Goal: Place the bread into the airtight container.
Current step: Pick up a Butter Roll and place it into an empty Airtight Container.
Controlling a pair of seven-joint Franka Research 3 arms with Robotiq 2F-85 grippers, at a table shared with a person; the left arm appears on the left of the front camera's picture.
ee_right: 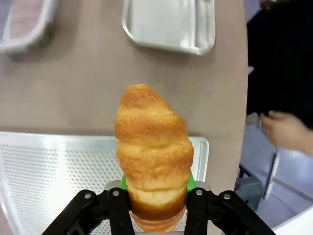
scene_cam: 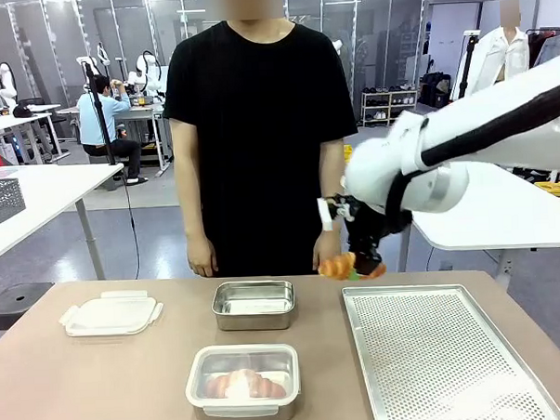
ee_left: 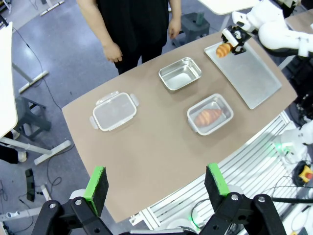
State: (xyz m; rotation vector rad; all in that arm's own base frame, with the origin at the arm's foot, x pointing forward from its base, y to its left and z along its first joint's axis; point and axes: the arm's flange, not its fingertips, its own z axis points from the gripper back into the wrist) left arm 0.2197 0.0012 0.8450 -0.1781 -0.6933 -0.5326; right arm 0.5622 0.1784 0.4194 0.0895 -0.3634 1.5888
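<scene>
A robot's right gripper (scene_cam: 362, 268) hangs in the air just right of an empty steel container (scene_cam: 254, 320), its jaws clamped on the base of a golden, croissant-shaped bread (ee_right: 154, 147). The bread is lifted clear of the tabletop (scene_cam: 102, 385), over the corner of the perforated tray (scene_cam: 435, 352) nearest that container. This looks like the carrying step: the bread has been picked up but not yet delivered. The next move likely calls for swinging the bread across until it is centred over the empty container, lowering it inside the walls, then letting go. On the robot's side of the empty container sits a second container (scene_cam: 242, 414) already holding bread. A white clip-on lid (scene_cam: 111, 313) lies well to the empty container's left. A person stands behind it, one hand (scene_cam: 326, 250) hanging near the held bread, which could get in the way. The left gripper (ee_left: 155, 182) hovers high above, jaws apart and empty.
</scene>
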